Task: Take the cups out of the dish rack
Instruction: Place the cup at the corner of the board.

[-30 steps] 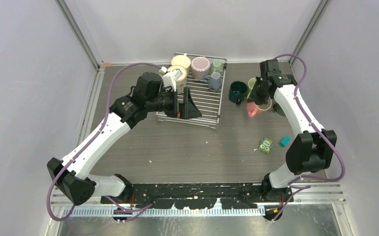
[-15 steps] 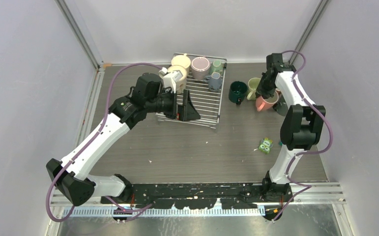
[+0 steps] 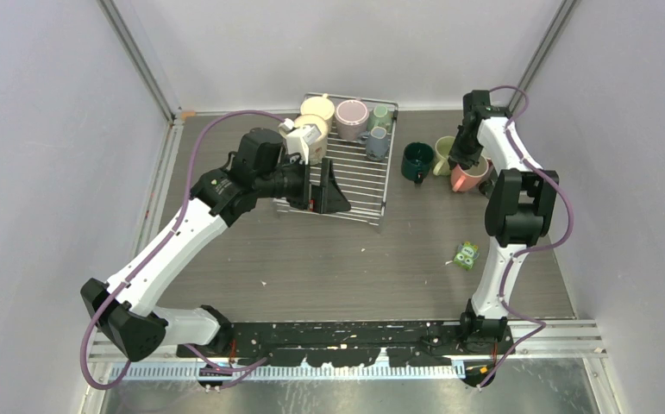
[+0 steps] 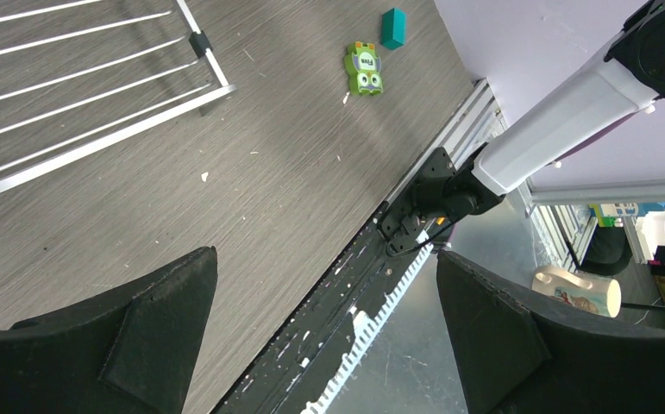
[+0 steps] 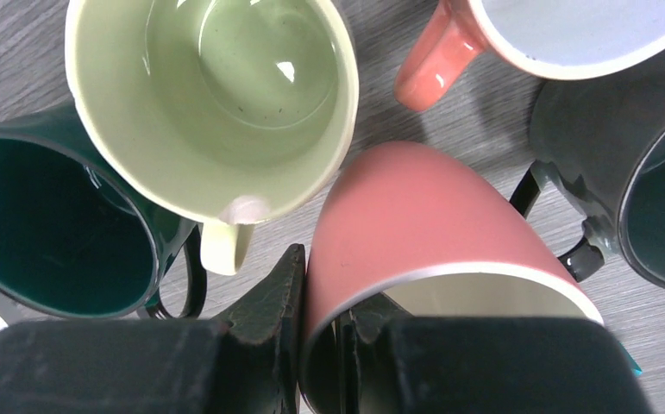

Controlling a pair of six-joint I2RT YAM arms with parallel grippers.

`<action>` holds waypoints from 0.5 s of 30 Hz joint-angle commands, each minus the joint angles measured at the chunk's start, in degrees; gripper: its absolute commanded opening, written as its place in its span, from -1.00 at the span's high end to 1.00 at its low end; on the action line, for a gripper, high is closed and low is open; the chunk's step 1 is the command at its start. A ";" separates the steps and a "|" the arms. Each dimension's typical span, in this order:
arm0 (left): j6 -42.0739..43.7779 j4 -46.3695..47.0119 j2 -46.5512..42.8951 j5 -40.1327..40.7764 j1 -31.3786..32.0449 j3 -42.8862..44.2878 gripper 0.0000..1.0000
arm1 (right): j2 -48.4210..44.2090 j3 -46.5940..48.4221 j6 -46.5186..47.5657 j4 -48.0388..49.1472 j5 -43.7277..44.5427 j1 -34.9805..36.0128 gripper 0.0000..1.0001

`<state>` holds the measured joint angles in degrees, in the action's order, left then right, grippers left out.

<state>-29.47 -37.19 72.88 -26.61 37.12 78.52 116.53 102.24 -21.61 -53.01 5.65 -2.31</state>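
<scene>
The silver wire dish rack (image 3: 354,172) holds a cream mug (image 3: 316,107), a mauve mug (image 3: 351,116), a small pale green mug (image 3: 381,114) and a grey mug (image 3: 377,142). My left gripper (image 3: 329,191) is open and empty over the rack's near part; its wrist view (image 4: 324,328) shows the rack's corner (image 4: 96,103). My right gripper (image 5: 322,302) is shut on the rim of a salmon pink mug (image 5: 432,224), one finger inside and one outside. That mug (image 3: 469,177) is right of the rack, beside a pale green mug (image 5: 216,95) and a dark teal mug (image 5: 53,224).
A second salmon mug (image 5: 553,34) and a dark mug (image 5: 639,172) crowd the held one. A green toy block (image 3: 465,254) lies on the table near the right arm. It also shows in the left wrist view (image 4: 363,67) with a teal block (image 4: 392,28).
My right gripper has carried the salmon mug back and to the right, in among the other mugs, and the right arm has folded up. The left arm has not moved.
</scene>
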 commanded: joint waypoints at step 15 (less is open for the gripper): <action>1.16 0.24 0.41 -1.07 0.22 2.47 -0.99 | 2.52 3.96 0.70 1.69 4.03 -0.95 0.99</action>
<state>-29.43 -37.19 73.23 -26.61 37.12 78.63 119.94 102.96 -21.32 -52.97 7.31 -3.03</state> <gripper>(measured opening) 0.996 0.197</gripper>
